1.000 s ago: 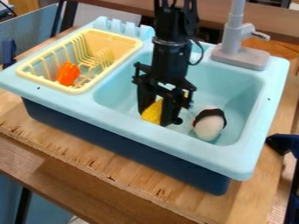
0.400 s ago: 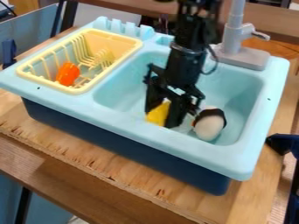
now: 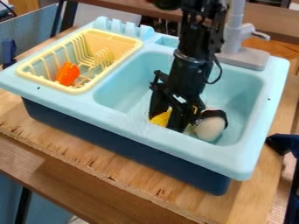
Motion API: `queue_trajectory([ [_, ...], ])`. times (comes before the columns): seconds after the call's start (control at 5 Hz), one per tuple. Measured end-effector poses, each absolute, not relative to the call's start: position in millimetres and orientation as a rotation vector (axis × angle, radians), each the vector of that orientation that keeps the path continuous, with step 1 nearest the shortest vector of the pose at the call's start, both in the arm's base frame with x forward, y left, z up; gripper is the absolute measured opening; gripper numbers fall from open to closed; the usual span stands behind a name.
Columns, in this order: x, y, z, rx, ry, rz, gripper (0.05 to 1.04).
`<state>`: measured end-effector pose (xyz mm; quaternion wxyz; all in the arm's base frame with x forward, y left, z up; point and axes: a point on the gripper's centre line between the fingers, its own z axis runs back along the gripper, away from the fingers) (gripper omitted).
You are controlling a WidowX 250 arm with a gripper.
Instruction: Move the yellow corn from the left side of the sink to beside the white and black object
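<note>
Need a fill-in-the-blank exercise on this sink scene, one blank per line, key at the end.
The gripper holds a toy whose color is ____.
The orange object lies ____ the dish rack.
The rounded item beside the gripper is white and ____.
The faucet at the back of the sink is ____.

Missing words: yellow; inside; black; gray
</note>
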<state>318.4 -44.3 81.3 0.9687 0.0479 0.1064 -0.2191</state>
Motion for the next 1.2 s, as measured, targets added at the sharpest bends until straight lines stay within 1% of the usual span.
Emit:
queue_trajectory([
  [0.2, 317, -34, 83, 0.014, 0.230, -0.467, 0.675],
  [0.4, 320, -22, 83, -0.005, 0.254, -0.432, 0.954],
  [0.6, 321, -23, 87, -0.019, 0.257, -0.437, 1.004],
  [0.8, 323, -25, 95, -0.039, 0.249, -0.436, 1.001],
  [1.0, 328, -13, 150, -0.060, 0.136, -0.431, 1.001],
  [1.2, 326, 3, 177, -0.088, 0.113, -0.407, 1.001],
])
